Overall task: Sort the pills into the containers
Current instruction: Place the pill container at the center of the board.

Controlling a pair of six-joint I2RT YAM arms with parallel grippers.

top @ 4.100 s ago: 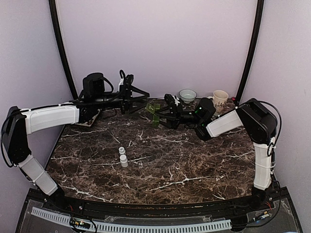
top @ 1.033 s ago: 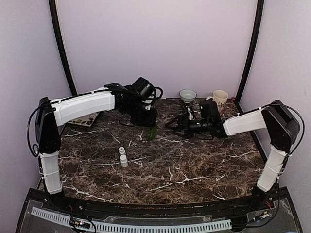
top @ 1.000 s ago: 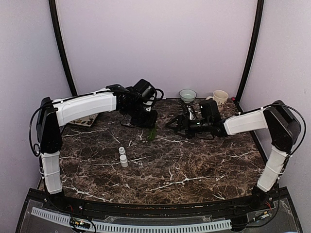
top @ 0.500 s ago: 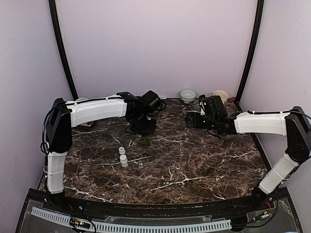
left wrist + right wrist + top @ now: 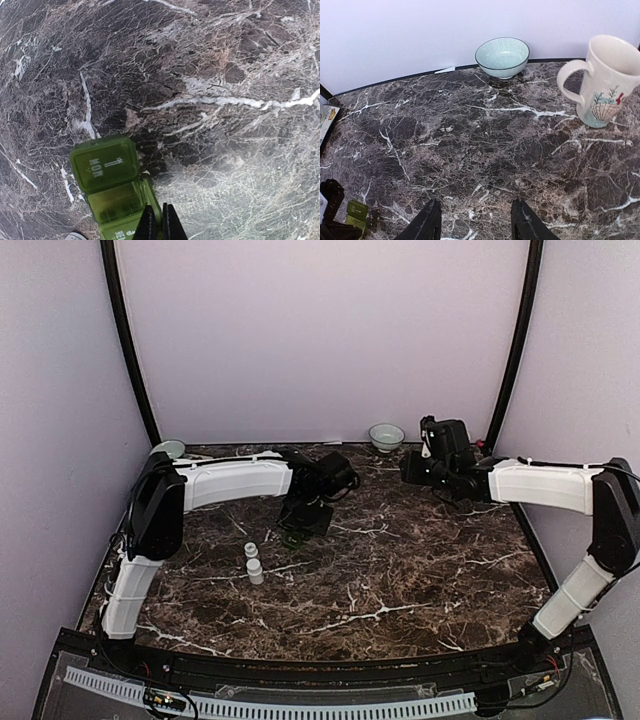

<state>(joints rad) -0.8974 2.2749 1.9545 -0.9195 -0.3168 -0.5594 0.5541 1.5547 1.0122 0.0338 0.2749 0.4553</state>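
the left gripper [image 5: 160,224] is sitting clenched, its fingertips pressed together at the bottom edge of the left wrist view, and it seems to be pinching the right wall of the green pill container [image 5: 107,182], though the contact point is cut off by the frame. the container is lying low on the dark marbled desk [image 5: 400,580], just left of centre in the top view. one square lid is standing open, showing printed letters on it, and a see-through green compartment is showing below that.

near the container, toward the lower left of the top view, two small white bottles [image 5: 255,571] are standing upright, one right behind the other.

the right gripper [image 5: 476,210] is hanging released in the upper right of the top view, its two fingers spread with only bare desk showing between them. in the right wrist view a pale green bowl [image 5: 502,56] is sitting at the back edge against the wall, and a cream mug [image 5: 605,80] with a painted basket is standing at the right edge, well apart from the bowl.
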